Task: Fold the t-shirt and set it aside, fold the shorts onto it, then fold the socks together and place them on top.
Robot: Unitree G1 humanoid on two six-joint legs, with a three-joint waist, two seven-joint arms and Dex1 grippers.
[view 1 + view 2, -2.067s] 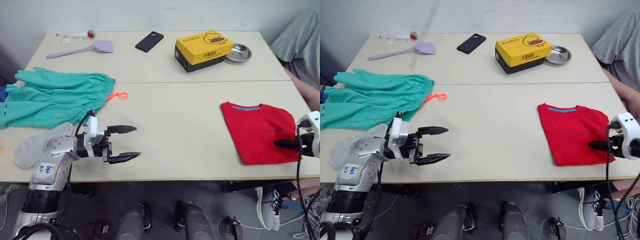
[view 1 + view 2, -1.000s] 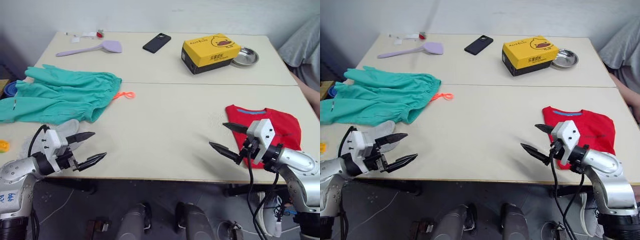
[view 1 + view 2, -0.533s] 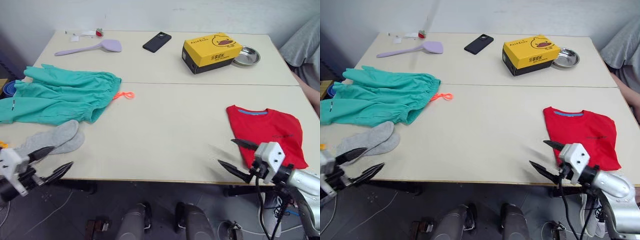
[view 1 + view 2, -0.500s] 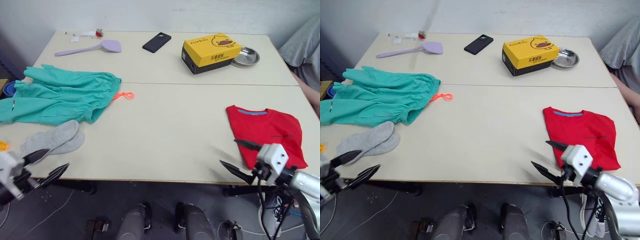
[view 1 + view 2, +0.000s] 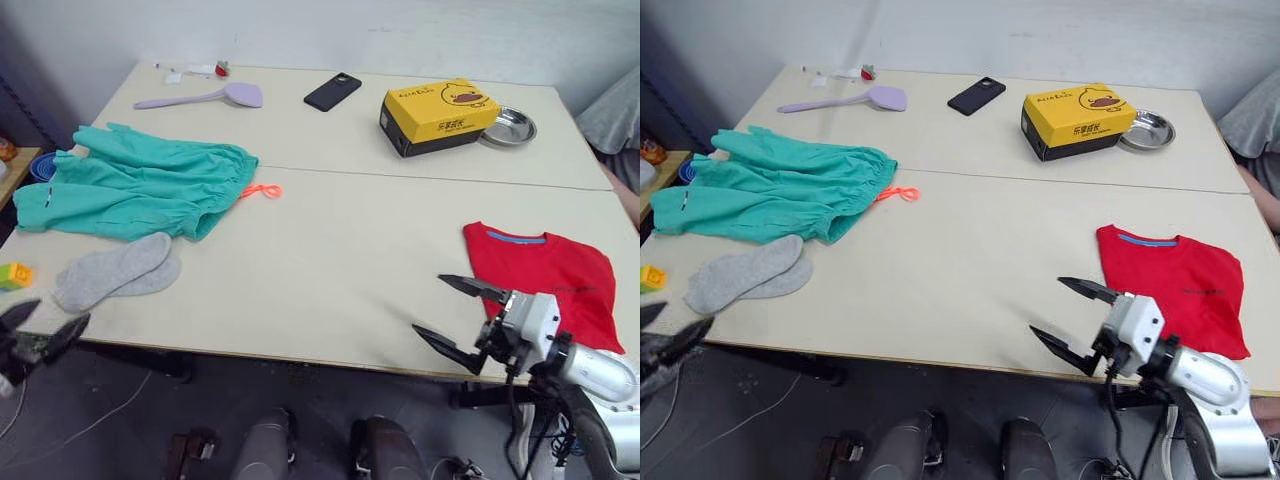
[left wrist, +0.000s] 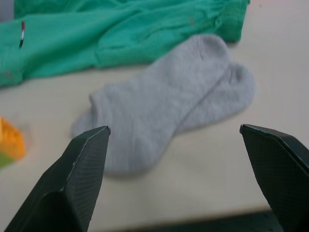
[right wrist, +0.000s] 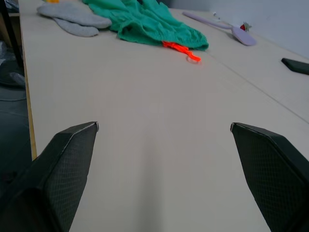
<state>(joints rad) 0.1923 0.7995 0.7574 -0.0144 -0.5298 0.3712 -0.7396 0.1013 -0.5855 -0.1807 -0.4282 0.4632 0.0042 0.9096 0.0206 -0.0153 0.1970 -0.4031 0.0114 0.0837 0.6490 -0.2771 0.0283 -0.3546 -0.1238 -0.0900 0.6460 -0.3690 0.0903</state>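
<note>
At table's right near edge: t-shirt (image 5: 541,280), red, folded flat, parked out of the way as base for the stack. Far left: shorts (image 5: 140,192), teal-green, spread unfolded, orange drawstring (image 5: 262,190) trailing toward centre. Just in front: socks (image 5: 115,270), grey, overlapping, untouched. Right gripper (image 5: 462,323): spread wide, empty, low over the front edge beside the shirt. Left gripper (image 5: 40,332): parted, empty, by the table corner near the socks. Probably shorts next.
</note>
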